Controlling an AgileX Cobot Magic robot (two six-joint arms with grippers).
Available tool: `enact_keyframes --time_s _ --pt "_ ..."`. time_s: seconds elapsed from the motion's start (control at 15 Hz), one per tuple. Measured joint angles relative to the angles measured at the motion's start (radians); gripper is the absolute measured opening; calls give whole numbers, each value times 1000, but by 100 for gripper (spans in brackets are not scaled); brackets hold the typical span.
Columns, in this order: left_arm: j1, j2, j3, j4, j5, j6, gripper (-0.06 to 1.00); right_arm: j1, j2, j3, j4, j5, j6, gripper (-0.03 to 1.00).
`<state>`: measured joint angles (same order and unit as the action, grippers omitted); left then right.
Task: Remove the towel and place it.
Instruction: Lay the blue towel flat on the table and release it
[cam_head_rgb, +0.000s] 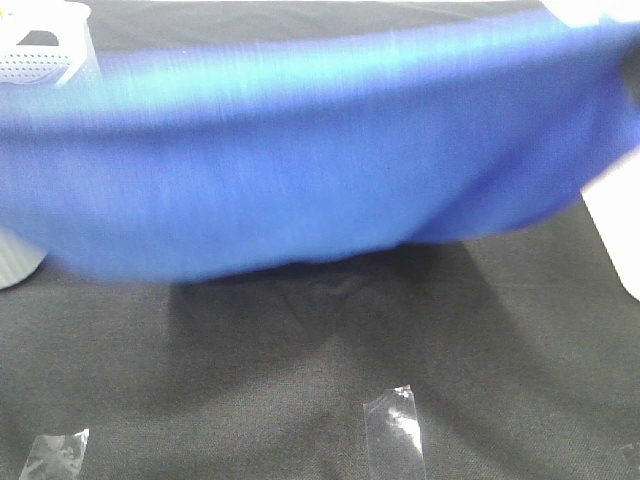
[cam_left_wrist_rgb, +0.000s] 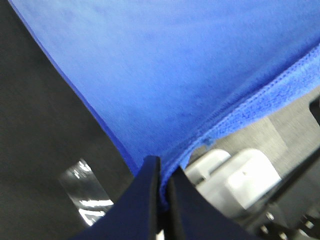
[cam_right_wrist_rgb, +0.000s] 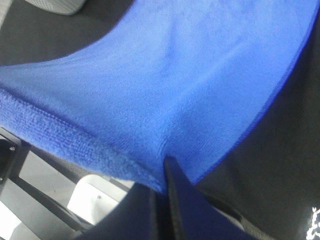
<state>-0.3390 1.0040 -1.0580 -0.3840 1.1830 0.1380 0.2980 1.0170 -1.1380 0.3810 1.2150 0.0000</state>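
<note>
The royal-blue towel (cam_head_rgb: 300, 170) hangs stretched across the whole exterior view, held up above the black table cloth (cam_head_rgb: 330, 370) and sagging in the middle. Both grippers are out of frame in that view. In the left wrist view my left gripper (cam_left_wrist_rgb: 162, 175) is shut on a corner of the towel (cam_left_wrist_rgb: 175, 75), by its stitched edge. In the right wrist view my right gripper (cam_right_wrist_rgb: 162, 172) is shut on the opposite corner of the towel (cam_right_wrist_rgb: 165, 80). The white tag is not visible.
A white perforated basket (cam_head_rgb: 40, 50) stands at the back left, partly behind the towel. A white object (cam_head_rgb: 620, 230) stands at the right edge. Strips of clear tape (cam_head_rgb: 395, 430) lie on the cloth near the front.
</note>
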Motion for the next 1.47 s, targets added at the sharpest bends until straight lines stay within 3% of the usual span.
enact_keyframes --time_s 0.6,1.13,1.47 --pt "0 53 343 -141 0 0 0 0 32 309 29 -2 0 0" --pt "-1 307 377 -156 4 60 0 -4 314 492 76 -58 -110 0" --pt "-170 529 377 -127 -74 87 0 -10 474 497 48 -104 -165 0"
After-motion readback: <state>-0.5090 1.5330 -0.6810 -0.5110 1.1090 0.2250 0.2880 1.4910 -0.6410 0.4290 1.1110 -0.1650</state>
